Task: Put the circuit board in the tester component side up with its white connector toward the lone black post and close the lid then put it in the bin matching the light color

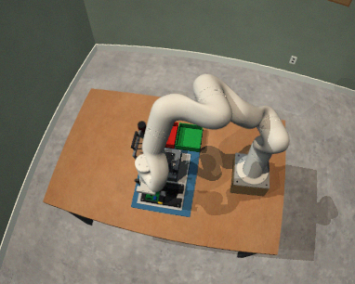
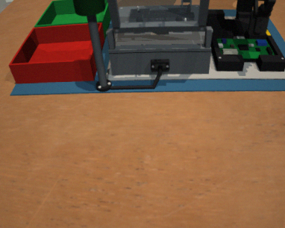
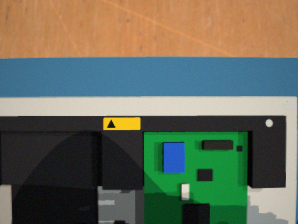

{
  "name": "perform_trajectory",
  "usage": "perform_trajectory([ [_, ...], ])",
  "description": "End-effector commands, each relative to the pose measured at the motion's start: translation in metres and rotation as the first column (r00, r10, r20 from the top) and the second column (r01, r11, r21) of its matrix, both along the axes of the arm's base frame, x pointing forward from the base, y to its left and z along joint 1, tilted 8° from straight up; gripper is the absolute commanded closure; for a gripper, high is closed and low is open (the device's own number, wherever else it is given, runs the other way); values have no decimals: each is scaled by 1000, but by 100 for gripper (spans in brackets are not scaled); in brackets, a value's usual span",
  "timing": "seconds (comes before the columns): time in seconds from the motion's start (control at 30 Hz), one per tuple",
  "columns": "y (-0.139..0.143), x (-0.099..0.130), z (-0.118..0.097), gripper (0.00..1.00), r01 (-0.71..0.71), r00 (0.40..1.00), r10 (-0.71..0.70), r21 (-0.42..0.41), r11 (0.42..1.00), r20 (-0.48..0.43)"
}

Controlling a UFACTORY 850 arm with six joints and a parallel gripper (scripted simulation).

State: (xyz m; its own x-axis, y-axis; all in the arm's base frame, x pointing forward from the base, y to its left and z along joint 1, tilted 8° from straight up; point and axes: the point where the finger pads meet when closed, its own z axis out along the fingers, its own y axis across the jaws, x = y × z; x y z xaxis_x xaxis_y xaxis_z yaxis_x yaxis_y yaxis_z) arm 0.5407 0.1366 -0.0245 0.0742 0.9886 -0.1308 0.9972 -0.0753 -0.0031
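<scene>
The green circuit board [image 2: 248,50] [image 3: 220,170] [image 1: 151,198] lies component side up in the black tray [image 2: 229,63] [image 3: 50,150], in its right half as the wrist view shows it. A small white part [image 3: 185,191] shows on the board. My gripper [image 2: 257,15] is open and empty and hangs just above the tray; its fingers do not show in the wrist view. The grey tester [image 2: 139,59] [image 1: 176,160] stands left of the tray in the exterior view, with its lid raised. The red bin [image 2: 50,71] [image 1: 172,136] and the green bin [image 2: 46,19] [image 1: 189,136] stand left of the tester in that view.
A dark signal light on a pole [image 2: 95,45] stands between the red bin and the tester, wired to the tester's front. Everything sits on a blue mat [image 2: 177,86] [image 3: 150,77] on the wooden table. The tray bears a yellow label [image 3: 121,123]. The robot base [image 1: 250,178] is at the table's right.
</scene>
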Motion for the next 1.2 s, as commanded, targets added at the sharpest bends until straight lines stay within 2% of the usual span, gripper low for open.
perform_trajectory([
  [0.0, 0, 1, -5, 0, 0, 1000, 0, 0, 1000, 3],
  [0.5, -1, 1, -7, 0, 0, 1000, 0, 0, 1000, 3],
  [1.17, -6, 1, -44, 0, 0, 1000, 0, 0, 1000, 3],
])
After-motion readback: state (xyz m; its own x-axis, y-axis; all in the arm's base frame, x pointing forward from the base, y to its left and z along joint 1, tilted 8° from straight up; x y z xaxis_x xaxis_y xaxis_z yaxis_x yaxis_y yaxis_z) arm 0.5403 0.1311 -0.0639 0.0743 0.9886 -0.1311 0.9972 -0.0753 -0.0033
